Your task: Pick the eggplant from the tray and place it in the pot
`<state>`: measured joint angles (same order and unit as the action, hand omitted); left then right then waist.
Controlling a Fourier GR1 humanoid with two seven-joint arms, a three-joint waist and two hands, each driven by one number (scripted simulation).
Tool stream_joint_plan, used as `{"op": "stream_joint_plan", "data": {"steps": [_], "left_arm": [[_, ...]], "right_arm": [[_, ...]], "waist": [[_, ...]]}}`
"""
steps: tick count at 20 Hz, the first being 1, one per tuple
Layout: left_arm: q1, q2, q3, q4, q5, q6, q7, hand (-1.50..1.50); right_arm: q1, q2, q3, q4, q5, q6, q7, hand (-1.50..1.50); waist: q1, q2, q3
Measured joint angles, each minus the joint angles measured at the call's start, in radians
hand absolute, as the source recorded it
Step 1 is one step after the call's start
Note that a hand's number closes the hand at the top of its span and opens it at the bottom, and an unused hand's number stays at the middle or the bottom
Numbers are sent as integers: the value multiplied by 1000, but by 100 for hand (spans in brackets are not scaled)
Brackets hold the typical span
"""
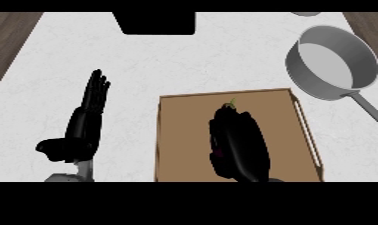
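Over tray (pixel 184 139): my right hand (pixel 240 154) covers the eggplant (pixel 227 112) (stem peeking out); finger state I cannot tell.
Left hand (pixel 87 119): resting, fingers straight.
Pot (pixel 328 64): waiting, upper right.

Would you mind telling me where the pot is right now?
In the head view, the pot sits at the counter's upper right, just beyond the tray's far right corner, its handle pointing toward the right edge.

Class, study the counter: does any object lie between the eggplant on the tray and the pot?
Nothing visible does. The eggplant, under the right hand, lies on the tray; only the tray's rim and bare counter separate it from the pot, up right.
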<state>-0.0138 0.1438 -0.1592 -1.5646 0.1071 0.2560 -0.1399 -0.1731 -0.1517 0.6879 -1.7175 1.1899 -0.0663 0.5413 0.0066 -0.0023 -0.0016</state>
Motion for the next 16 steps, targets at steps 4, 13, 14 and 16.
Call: {"op": "stream_joint_plan", "data": {"steps": [4,13,14,16], "left_arm": [[8,-1,14,2,4,-9,-10,0],[14,-6,25,-3,-7,-26,-2,0],[20,-11,23,-8,-12,-23,-1,0],[20,-12,25,-14,-16,-25,5,0]], "right_arm": [[-4,-11,-12,-113,75,10,31,150],[-6,-28,-152,-297,156,128,124,150],[-8,-30,-175,-309,156,140,126,150],[-10,-45,-242,-310,134,140,109,150]], "waist": [[-7,-1,1],[-8,0,1],[-8,1,1],[-7,1,1]]}}
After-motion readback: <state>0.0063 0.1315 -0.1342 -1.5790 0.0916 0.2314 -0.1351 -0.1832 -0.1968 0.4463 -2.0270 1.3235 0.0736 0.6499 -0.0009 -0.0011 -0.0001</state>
